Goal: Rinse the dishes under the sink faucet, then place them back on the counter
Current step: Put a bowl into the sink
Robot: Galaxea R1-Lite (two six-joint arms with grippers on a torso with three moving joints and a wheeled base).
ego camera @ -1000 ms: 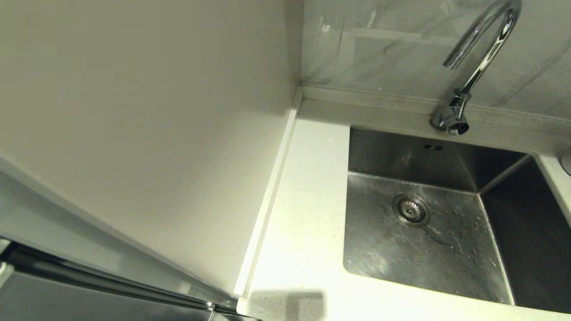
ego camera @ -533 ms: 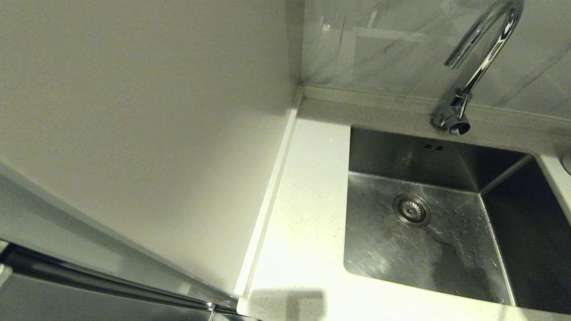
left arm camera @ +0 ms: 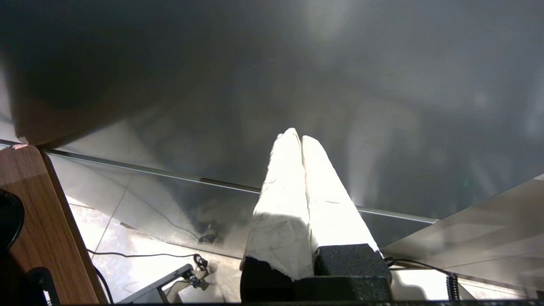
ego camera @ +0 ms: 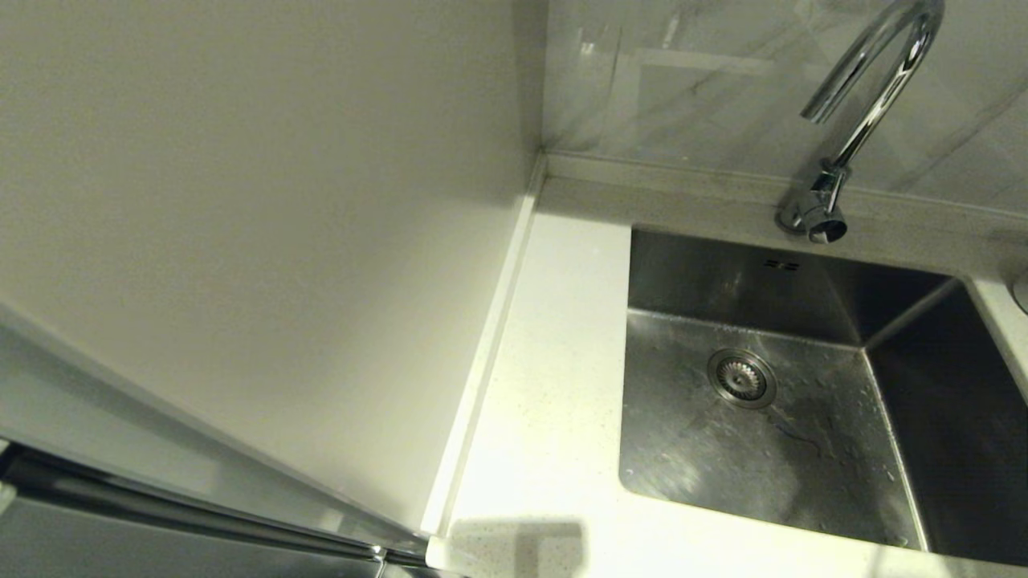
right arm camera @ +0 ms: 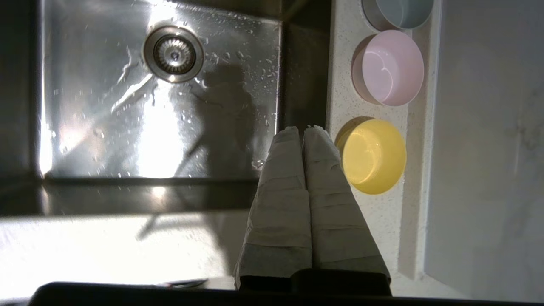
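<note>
The steel sink point(ego camera: 803, 449) with its round drain point(ego camera: 740, 378) lies at the right of the head view, under the chrome faucet point(ego camera: 863, 120). Neither gripper appears there. In the right wrist view my right gripper point(right arm camera: 302, 129) is shut and empty, high over the sink's point(right arm camera: 127, 127) edge. Three bowls stand in a row on the counter strip point(right arm camera: 382, 212) beside it: yellow-green point(right arm camera: 374, 156), pale pink point(right arm camera: 389, 68) and pale grey-blue point(right arm camera: 403, 12), the last partly cut off. My left gripper point(left arm camera: 296, 136) is shut, parked low before a dark cabinet front.
A cream wall panel point(ego camera: 241, 225) fills the left of the head view, with a white counter strip point(ego camera: 554, 361) between it and the sink. Water droplets dot the sink floor point(right arm camera: 212, 63). A raised ledge point(right arm camera: 418, 170) runs behind the bowls.
The shadow on the sink floor at the lower right has shifted and faded slightly; nothing else in the head view has moved.
</note>
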